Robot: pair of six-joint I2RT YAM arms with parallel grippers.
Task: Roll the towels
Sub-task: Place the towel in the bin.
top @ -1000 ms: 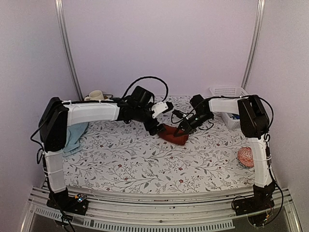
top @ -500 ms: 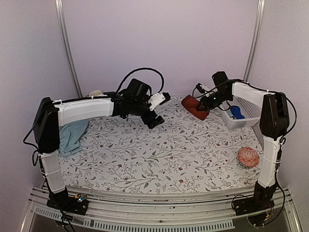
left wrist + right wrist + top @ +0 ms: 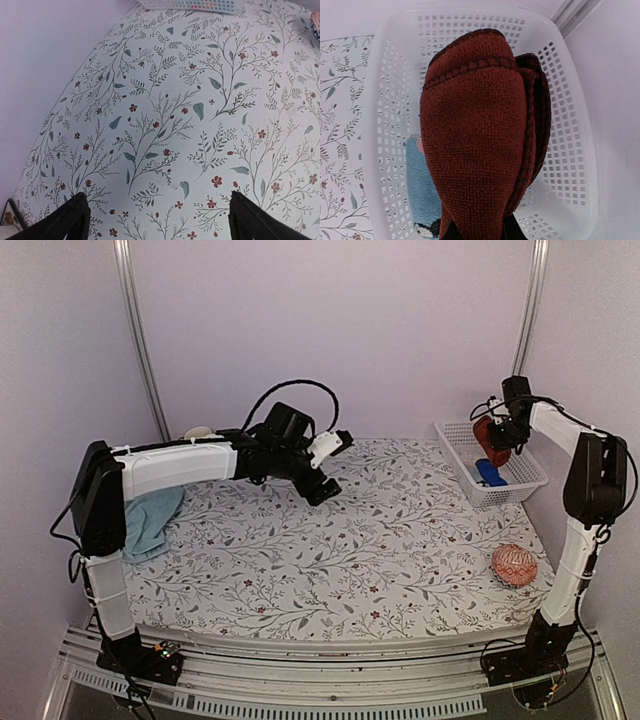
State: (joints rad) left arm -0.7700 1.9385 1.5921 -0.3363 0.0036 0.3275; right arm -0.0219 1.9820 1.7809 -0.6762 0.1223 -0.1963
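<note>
Basket (image 3: 523, 483) at the table's (image 3: 350, 560) far right corner has your right gripper (image 3: 479, 231) above it, pinching the red towel (image 3: 480, 135); the blue towel (image 3: 150, 520) lies at the left edge. Your left gripper (image 3: 156, 220) gapes wide, empty.

Soft, even light is falling from above, tinting the walls (image 3: 330, 320) faintly lilac and leaving only weak, diffuse shadows on the table (image 3: 400, 570). The overhead view is looking slightly soft and grainy. The left wrist view is bowing the floral pattern toward the table's far edge, fisheye fashion. In the right wrist view the maroon towel (image 3: 480, 130) is showing crisp weave, while the white basket (image 3: 570, 150) is nearly washing out.
</note>
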